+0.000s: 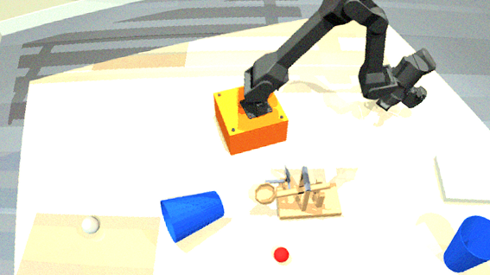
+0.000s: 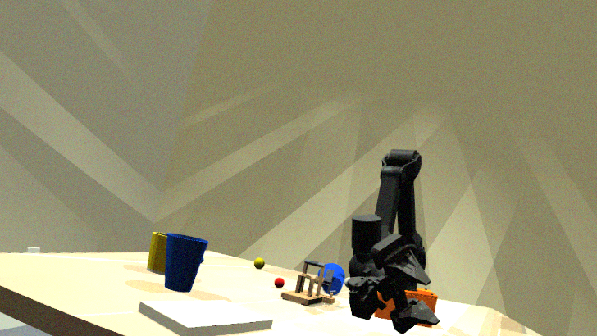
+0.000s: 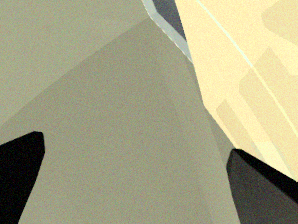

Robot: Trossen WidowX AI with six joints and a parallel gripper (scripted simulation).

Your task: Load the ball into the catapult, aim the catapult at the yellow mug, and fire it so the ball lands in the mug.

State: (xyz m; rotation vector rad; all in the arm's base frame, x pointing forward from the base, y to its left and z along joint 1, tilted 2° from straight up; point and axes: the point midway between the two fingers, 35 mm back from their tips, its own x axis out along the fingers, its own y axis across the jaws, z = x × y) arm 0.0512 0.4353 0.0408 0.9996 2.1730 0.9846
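Note:
My gripper [image 1: 402, 102] [image 2: 386, 318] [image 3: 137, 151] is open and empty, raised right of the orange base, away from the catapult. The wooden catapult [image 1: 291, 213] [image 2: 300, 297] stands in front of the base. Its throwing arm runs left and ends in an empty ring-shaped cup [image 1: 265, 201]. A red ball [image 1: 280, 254] [image 2: 279, 282] lies in front of it. A white ball [image 1: 90, 225] lies at far left in the top view. A yellow ball [image 2: 258, 262] shows only in the exterior view. The yellow mug [image 2: 157, 254] stands upright there, partly behind a blue cup. The wrist view shows no ball.
A blue cup [image 1: 195, 213] [image 2: 334, 279] lies on its side left of the catapult. Another blue cup [image 1: 464, 249] [image 2: 183, 262] stands upright at front right. A flat white slab [image 1: 468, 179] [image 2: 204, 312] lies near the right edge. The orange base [image 1: 257, 137] [image 2: 424, 299] carries the arm.

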